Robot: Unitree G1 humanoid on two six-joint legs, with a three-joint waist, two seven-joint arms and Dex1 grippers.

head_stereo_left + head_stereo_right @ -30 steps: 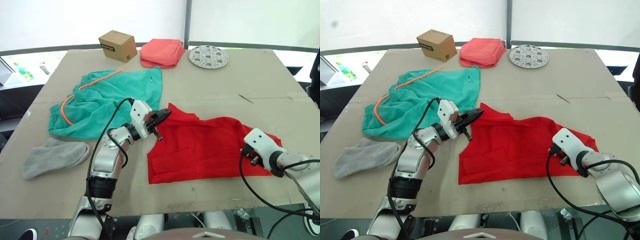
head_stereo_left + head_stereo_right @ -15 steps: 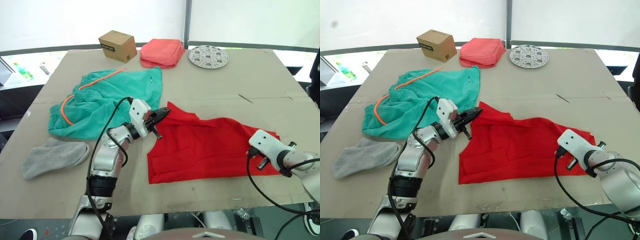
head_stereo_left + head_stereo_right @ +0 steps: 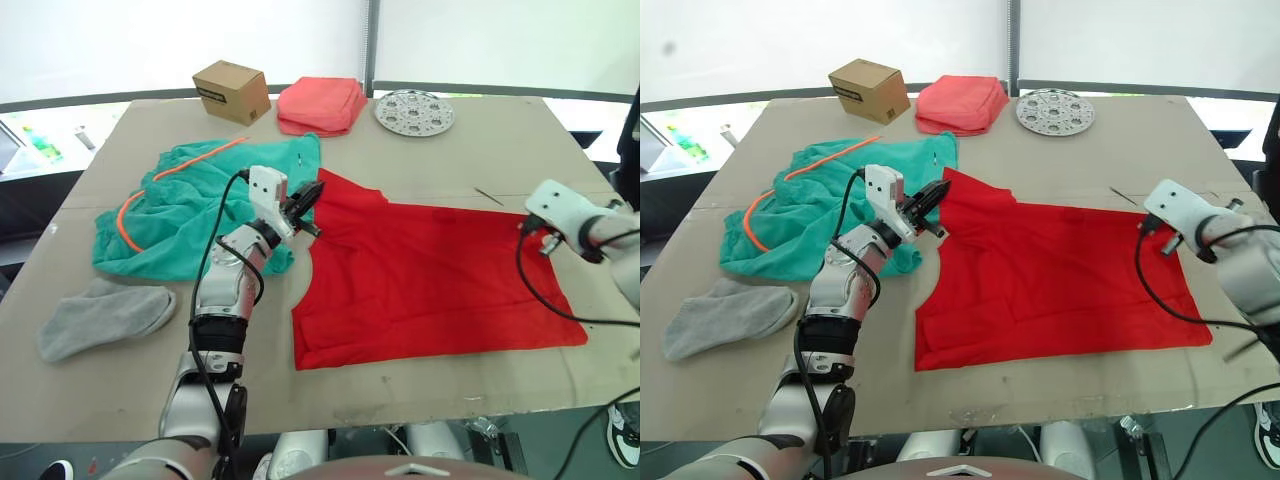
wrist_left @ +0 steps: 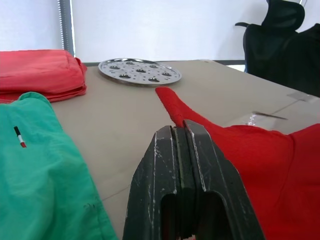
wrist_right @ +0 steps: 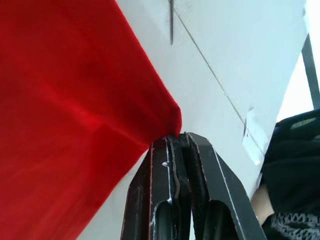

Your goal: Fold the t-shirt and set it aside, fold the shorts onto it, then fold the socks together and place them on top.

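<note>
t-shirt (image 3: 430, 270): thin smooth matt cloth | shorts (image 3: 195, 205): soft fleecy cloth | socks (image 3: 105, 315): soft knit | table (image 3: 420, 160): matt cardboard-like sheet | plate (image 3: 414, 111): shiny perforated metal | box (image 3: 232, 91): matt cardboard

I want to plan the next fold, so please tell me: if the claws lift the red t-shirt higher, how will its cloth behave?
The t-shirt will probably sag between the left claw and right claw, since it is pinched at two corners only. It looks thin and light. The edge lying on the shorts may drag over them.
</note>
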